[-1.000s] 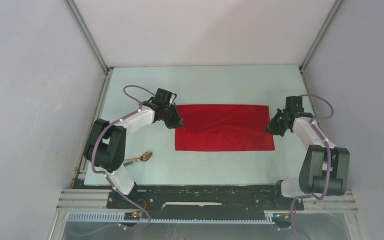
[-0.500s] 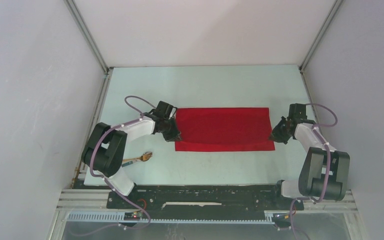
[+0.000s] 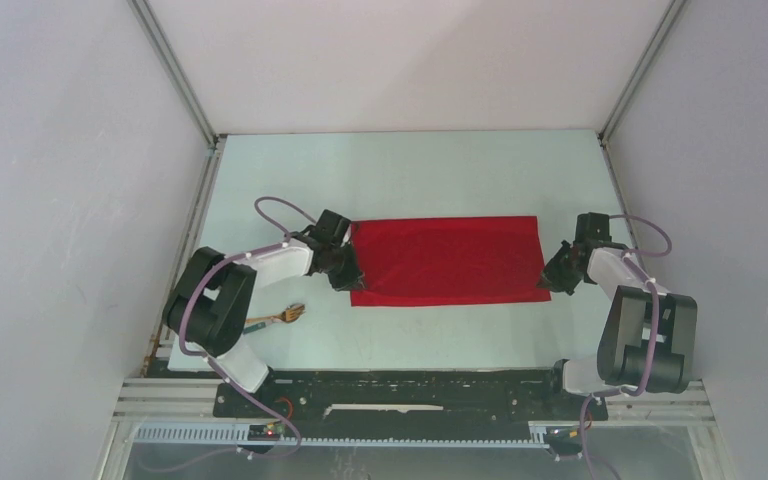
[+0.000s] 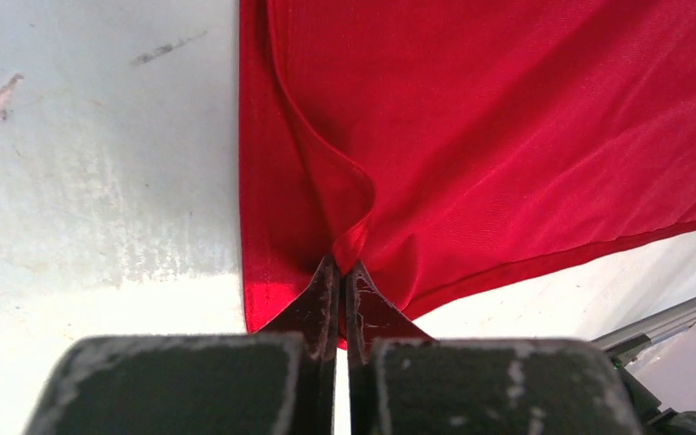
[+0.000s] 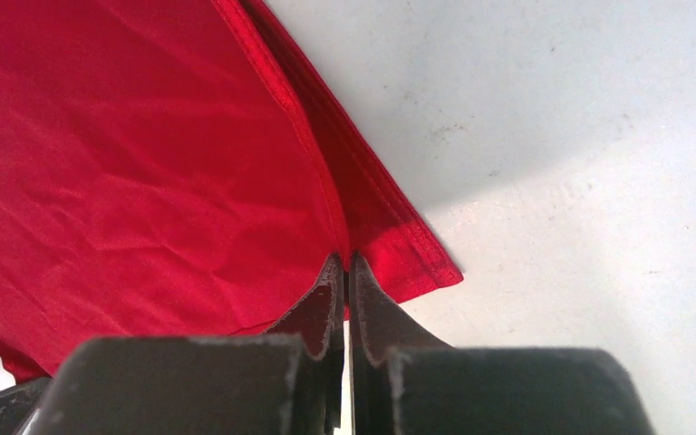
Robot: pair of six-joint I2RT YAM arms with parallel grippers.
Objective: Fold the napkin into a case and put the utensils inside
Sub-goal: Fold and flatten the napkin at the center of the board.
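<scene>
The end of the wooden fork (image 3: 286,316) runs in by the left arm (image 3: 278,258), so its handle is hard to make out. The table (image 3: 410,170) is pale and a bit scuffed, with plain grey walls (image 3: 60,200) all around. The red napkin (image 3: 445,260) lies folded over in the middle, its long side going left to right. The left gripper (image 4: 343,268) is pinched tight on the top layer at the near left corner. The right gripper (image 5: 345,265) is pinched tight at the near right corner.

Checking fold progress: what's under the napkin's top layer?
A lower layer of the red napkin, its edge showing by the left hand and right hand, flat on the table. Anything between the layers is covered.
</scene>
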